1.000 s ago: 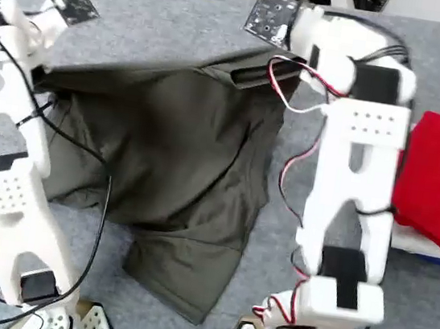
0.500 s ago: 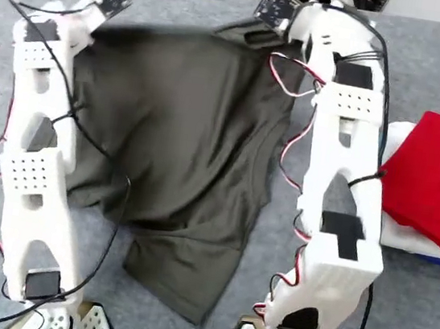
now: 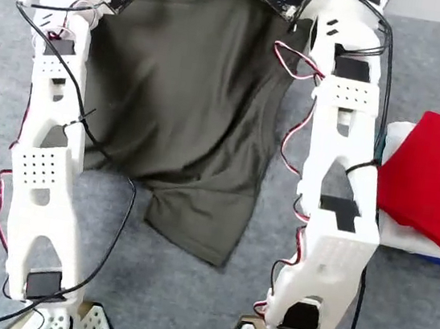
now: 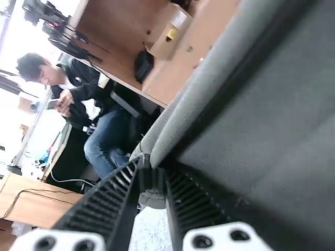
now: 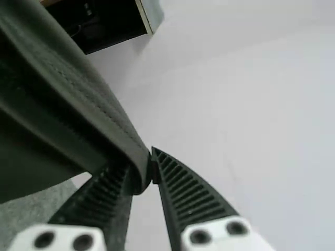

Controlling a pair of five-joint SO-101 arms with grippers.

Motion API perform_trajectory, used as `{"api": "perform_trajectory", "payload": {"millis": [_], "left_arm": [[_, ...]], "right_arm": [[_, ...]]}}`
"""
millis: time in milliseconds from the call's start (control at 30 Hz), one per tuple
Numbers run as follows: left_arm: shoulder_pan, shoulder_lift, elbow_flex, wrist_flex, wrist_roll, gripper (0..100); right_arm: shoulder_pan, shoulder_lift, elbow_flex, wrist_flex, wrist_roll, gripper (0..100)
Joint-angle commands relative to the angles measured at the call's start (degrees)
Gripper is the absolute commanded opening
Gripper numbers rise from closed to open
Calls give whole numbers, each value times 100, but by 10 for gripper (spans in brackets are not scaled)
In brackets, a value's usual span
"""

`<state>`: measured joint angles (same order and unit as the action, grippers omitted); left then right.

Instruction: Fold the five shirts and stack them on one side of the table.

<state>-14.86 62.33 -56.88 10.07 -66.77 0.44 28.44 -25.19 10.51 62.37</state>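
Observation:
A dark olive shirt (image 3: 182,111) hangs stretched between both arms at the far side of the table, its lower part trailing on the grey surface. My left gripper (image 4: 152,175) is shut on the shirt's edge (image 4: 209,120) at the far left corner. My right gripper (image 5: 144,175) is shut on the shirt's hem (image 5: 78,110) at the far right corner. In the high view the left arm (image 3: 43,149) and right arm (image 3: 337,172) reach far back, both stretched out long. A red folded shirt (image 3: 432,188) lies on a stack at the right edge.
Beneath the red shirt lie white and blue folded layers (image 3: 416,243). Grey table surface (image 3: 145,301) is bare near the arm bases. Wooden furniture (image 4: 125,31) stands beyond the table's far edge.
Both arms have stretched farther back, lifting and pulling the olive shirt away from the bases toward the table's far edge. The shirt's trailing part slid with it.

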Motion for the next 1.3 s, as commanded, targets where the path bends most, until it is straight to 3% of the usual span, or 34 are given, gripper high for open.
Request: {"api": "perform_trajectory", "payload": {"millis": [0,100,200,500,667,900,1067,1267], "left_arm": [[-176,-101,0,-211,44,18],[-255,-110,0,185,-53,18],[-378,-233,-185,1116,-519,18],[-519,-787,-1829,5969,-563,18],[-510,-787,-2848,7824,-589,18],[-607,-787,-3508,8853,-615,18],[-932,-787,-3516,9073,-1152,18],[-1143,-840,-2989,9073,-1433,18]], "right_arm": [[136,-251,-409,695,53,2],[101,-523,-382,1741,44,2],[31,-840,-382,2945,35,2],[31,-1596,-382,5574,18,2],[-119,-1895,-418,6629,18,2],[-479,-2404,-418,7886,-396,2],[-787,-2677,-374,9064,-862,2],[-998,-3319,804,9187,-1187,2]]}}
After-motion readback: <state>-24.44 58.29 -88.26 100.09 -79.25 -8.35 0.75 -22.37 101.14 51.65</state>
